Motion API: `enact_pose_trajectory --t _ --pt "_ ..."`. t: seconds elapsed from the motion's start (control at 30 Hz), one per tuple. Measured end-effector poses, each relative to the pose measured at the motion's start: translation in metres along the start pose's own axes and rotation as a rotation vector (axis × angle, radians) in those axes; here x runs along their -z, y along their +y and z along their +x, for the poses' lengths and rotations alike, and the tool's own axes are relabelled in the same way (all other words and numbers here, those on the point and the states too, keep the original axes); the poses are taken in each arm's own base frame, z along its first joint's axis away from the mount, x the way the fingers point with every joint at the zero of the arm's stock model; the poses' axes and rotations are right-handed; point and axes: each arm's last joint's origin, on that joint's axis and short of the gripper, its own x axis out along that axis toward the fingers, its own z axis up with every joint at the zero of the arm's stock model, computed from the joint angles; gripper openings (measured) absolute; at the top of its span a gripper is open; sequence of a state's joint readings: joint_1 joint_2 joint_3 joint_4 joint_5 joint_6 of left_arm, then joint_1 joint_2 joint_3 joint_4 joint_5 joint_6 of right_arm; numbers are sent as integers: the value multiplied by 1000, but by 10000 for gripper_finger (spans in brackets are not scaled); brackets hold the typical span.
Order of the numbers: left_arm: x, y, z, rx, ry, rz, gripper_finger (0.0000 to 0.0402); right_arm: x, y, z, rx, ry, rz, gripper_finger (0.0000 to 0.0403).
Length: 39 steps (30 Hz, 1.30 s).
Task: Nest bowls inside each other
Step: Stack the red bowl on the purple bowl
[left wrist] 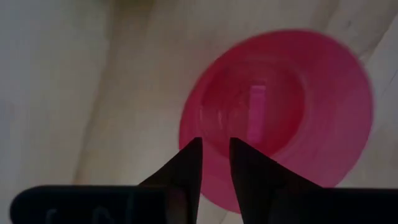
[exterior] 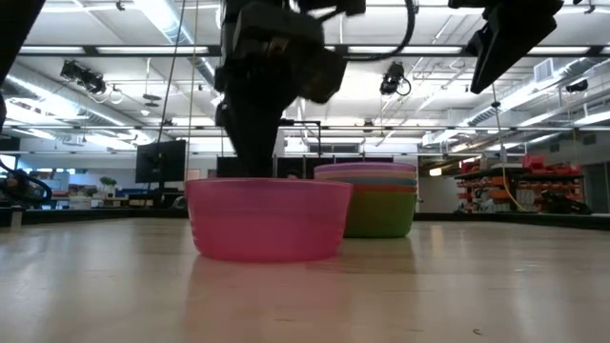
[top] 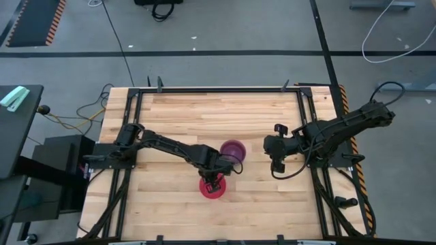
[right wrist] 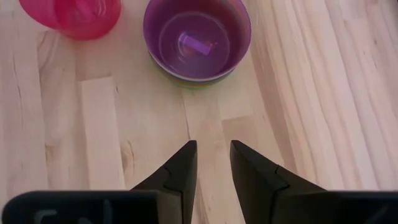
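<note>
Magenta-pink bowl [top: 212, 187] alone, upright on the wooden tabletop [top: 177, 116], toward the near edge, near the middle. Stack of nested bowls [top: 234, 150] just beyond it, slightly to the right, a small gap between the two; purple bowl [right wrist: 197, 38] on top, a green one [exterior: 381, 215] at the base in the low view, orange and other rims between.

Left gripper [top: 215, 178] directly above the magenta-pink bowl, pointing down at it. Fingers [left wrist: 186, 168] nearly closed, only a narrow slit between the tips, nothing held; tips over the near part of the bowl's rim in the left wrist view, not clearly touching.

Right gripper [top: 270, 145] off to the right of the stack, apart from it, raised above the tabletop, aimed toward the bowls. Fingers [right wrist: 180, 168] likewise a small gap apart, empty, bare wood below.

Both bowl openings facing up; a bright reflection inside each.
</note>
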<state>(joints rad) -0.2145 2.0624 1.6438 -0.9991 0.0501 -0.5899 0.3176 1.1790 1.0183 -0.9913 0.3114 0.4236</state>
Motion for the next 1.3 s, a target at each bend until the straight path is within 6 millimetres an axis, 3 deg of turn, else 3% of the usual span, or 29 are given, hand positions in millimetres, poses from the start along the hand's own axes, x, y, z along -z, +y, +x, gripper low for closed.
enact_pose_trajectory --t 0.17,0.47,0.67,0.97,1.3 --pt "-4 8 -10 -62 -4 5 90 0 0 0 3 -1 0 104" --pt "-3 36 15 -82 60 -72 79 0 0 0 3 -1 -4 104" --pt "-4 32 17 -12 61 -50 89 0 0 0 1 -4 -6 104" --pt "-5 30 2 38 25 -49 92 -1 0 0 -1 -8 -5 105" --pt "-1 10 0 122 -17 2 86 -2 1 0 -3 -15 -10 105"
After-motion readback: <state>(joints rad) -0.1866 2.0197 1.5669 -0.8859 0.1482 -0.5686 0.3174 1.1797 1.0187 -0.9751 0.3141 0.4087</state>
